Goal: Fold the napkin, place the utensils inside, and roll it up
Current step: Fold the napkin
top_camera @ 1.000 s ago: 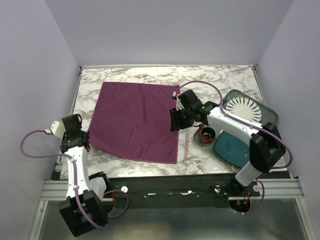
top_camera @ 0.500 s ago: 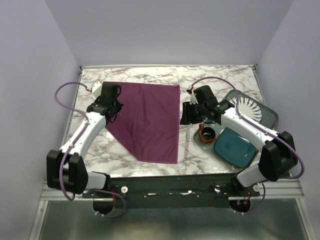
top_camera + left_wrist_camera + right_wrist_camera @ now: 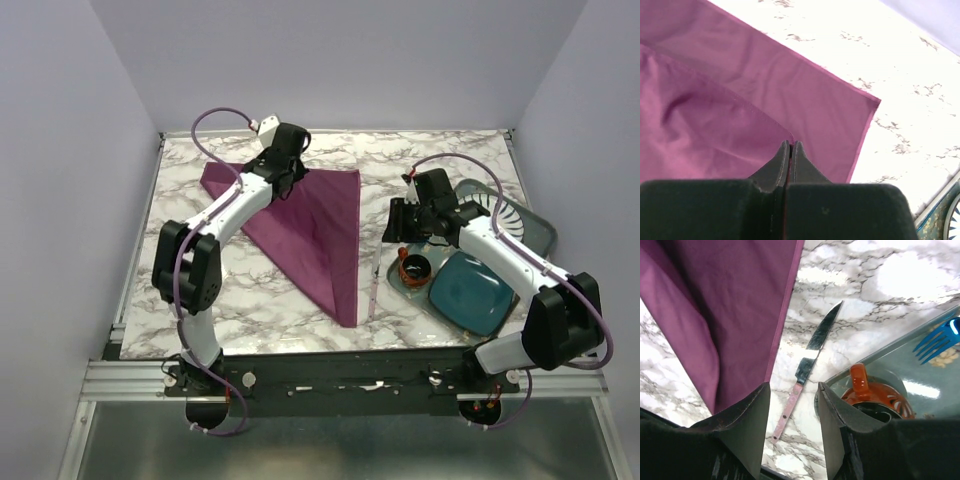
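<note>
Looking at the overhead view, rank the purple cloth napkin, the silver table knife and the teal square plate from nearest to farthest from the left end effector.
1. Plum-purple cloth napkin: pinched in the left end effector, far left.
2. Slim silver table knife: beside the napkin's right edge.
3. Teal-blue square plate: near right.

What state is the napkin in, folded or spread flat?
Folded diagonally: from above the napkin is a triangle, and the shut left gripper pinches the upper layer's corner.
</note>
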